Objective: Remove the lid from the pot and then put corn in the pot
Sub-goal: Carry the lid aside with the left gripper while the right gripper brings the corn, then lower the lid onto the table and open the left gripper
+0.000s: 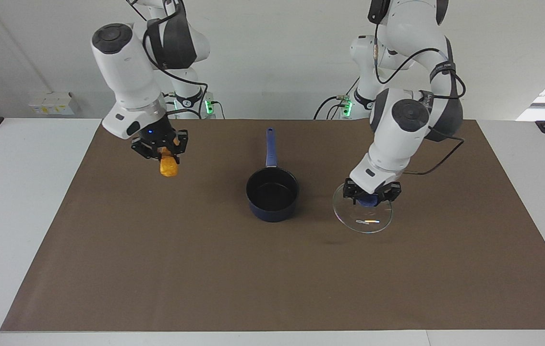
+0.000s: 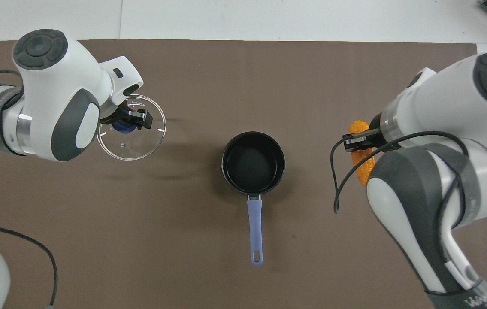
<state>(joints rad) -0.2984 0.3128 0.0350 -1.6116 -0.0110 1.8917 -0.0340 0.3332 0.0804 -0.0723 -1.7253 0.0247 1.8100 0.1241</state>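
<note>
The left arm is bending down from its base with its wrist pointing steeply downward, and the left end effector (image 1: 372, 191) is clamping the blue knob of the lid (image 1: 362, 215), holding the glass disc over the brown mat (image 1: 272, 278) toward the left arm's end of the table (image 1: 22, 192). The facing view is showing the lid roughly level, clear of the mat. The overhead view is showing the disc nearly full-face, with the knob partly hidden under the end effector.

The right arm is raised high, its wrist also pointing down, and the right end effector (image 1: 160, 146) is gripping the corn (image 1: 168, 166) over the mat toward the right arm's end of the table. In the facing view the cob is held across the fingers with its long axis close to level, clear of the mat. In the overhead view the arm's own body is covering part of the cob.

The pot (image 1: 272, 194) is sitting uncovered and upright at the middle of the mat, between the two end effectors and well apart from each, its black inside showing. Its long handle is pointing straight toward the robots.
</note>
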